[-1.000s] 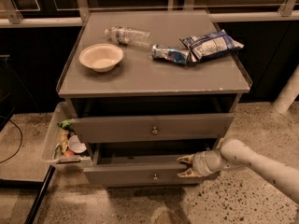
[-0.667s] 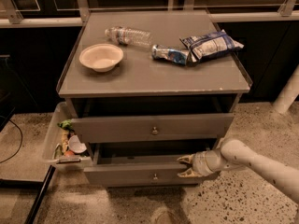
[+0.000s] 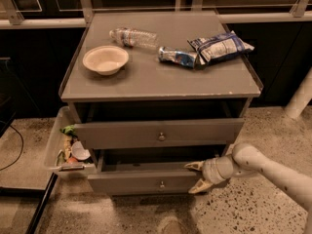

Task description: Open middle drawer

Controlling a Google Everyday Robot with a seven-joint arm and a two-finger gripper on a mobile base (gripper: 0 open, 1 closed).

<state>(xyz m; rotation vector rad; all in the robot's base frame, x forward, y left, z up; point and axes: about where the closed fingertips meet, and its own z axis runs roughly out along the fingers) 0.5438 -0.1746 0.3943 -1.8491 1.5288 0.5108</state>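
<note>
The grey cabinet (image 3: pixel 161 77) shows two drawer fronts, each with a small round knob. The upper one is the top drawer (image 3: pixel 122 133); it stands pulled out from the frame, with a dark gap above it. Below it, the middle drawer (image 3: pixel 131 182) also sticks out a little. My gripper (image 3: pixel 196 177) comes in from the right on a white arm (image 3: pixel 273 172). It sits at the right end of the middle drawer front, below the top drawer. Its fingers (image 3: pixel 193 166) are spread open, holding nothing.
On the cabinet top lie a white bowl (image 3: pixel 105 59), a clear plastic bottle (image 3: pixel 132 36), a crushed can (image 3: pixel 176 57) and a blue chip bag (image 3: pixel 220 46). A clear side bin (image 3: pixel 53 147) with scraps hangs at the left. A white post (image 3: pixel 300 99) stands at the right. The floor is speckled.
</note>
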